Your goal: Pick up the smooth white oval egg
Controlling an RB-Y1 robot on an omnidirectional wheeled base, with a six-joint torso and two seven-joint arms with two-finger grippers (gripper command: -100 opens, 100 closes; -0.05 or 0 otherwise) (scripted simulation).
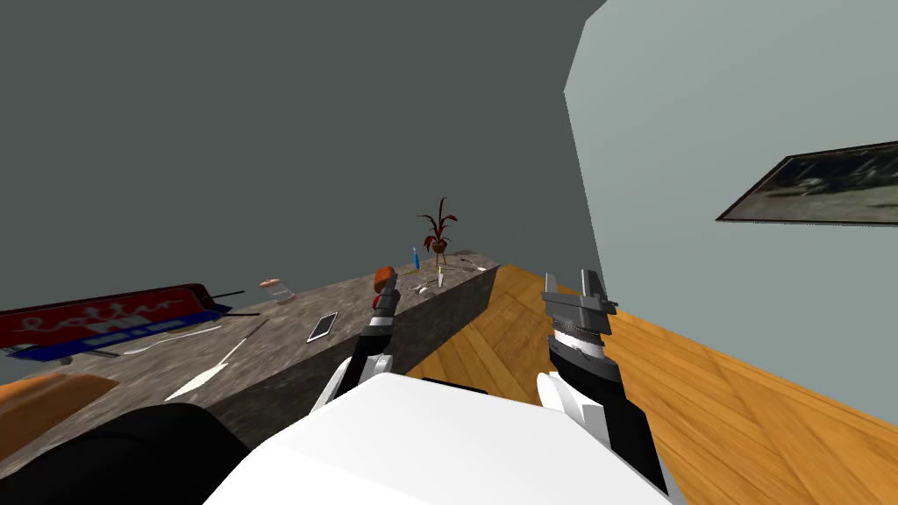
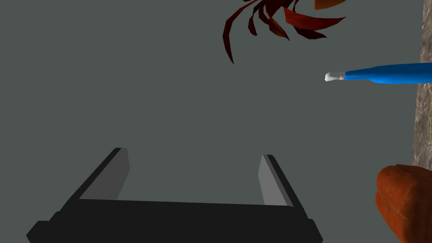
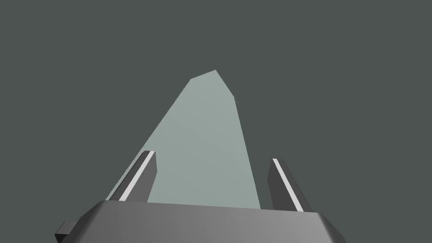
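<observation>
A long stone-topped counter [image 1: 281, 320] runs from the near left to the far middle, with a wooden floor [image 1: 745, 386] along its right side.

The left gripper [image 1: 388, 296] is raised over the counter's right part. In the left wrist view this gripper [image 2: 192, 152] has its two fingers spread wide with nothing between them. An orange-brown lump [image 1: 383, 278] lies close to it, and from the wrist the lump [image 2: 400, 202] sits just beside the gripper.

Just beyond and to the right of the left gripper, near the counter's right edge, lies a small pale oval that is probably the egg [image 1: 424, 290], though it is too small to be sure. It rests on the counter, apart from the gripper.

Farther along stand a blue bottle [image 1: 416, 258] and a red-leaved plant [image 1: 438, 230]. Both also show from the left wrist: the bottle [image 2: 392, 74] and the plant's leaves [image 2: 270, 17].

Nearer on the counter lie a phone [image 1: 322, 326], a knife [image 1: 210, 368], a spoon [image 1: 167, 342] and a small jar [image 1: 275, 289], with a red and blue box [image 1: 105, 320] at the far left.

The right gripper [image 1: 572, 285] is held up over the floor, right of the counter. Its fingers [image 3: 143, 173] also stand wide apart and hold nothing.
</observation>
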